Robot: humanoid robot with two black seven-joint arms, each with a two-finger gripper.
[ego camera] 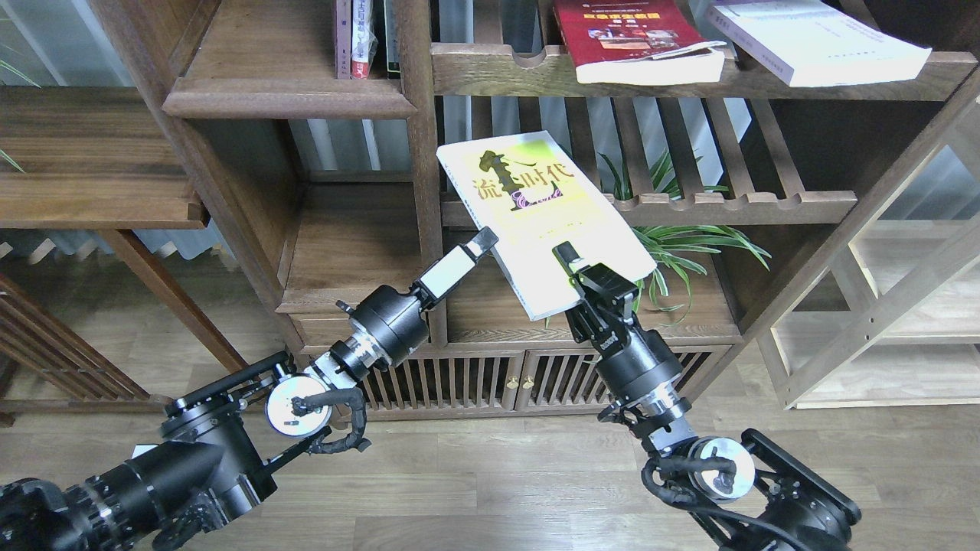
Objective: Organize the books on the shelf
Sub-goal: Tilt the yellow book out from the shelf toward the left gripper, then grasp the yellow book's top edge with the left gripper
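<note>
- Front and centre of the bookcase, the right tool (573, 269) pinches the yellow-green book (540, 218) near the middle of its lower edge; the book hangs in the air, cover up, tilted, ahead of the lower slatted rack (735, 205).
- Left tool (481, 243) reaches up beside the book's left edge, its tip at or just short of that edge; contact cannot be confirmed, nor can I tell whether its fingers are spread or pressed together.
- Step in hand, as judged: carrying the book toward the left, possibly a handover or a two-armed steadying.
- Target: the solid plank shelf (287, 96) at upper left, above the book's present height and past the upright post (419, 138).
- Next move calls for clearing that post, raising the book, and standing it up next to the thin volumes (360, 38) already upright on the plank.
- Upper slatted rack (689, 76) holds the red book (635, 42) and the white book (811, 38), both lying flat, side by side, overhanging the front rail; neither is gripped.
- Lower rack carries no book that I can see; plant leaves (689, 245) show beneath it.
- Risk, as judged: an edge pinch on a large paperback may let it sag or swivel.
</note>
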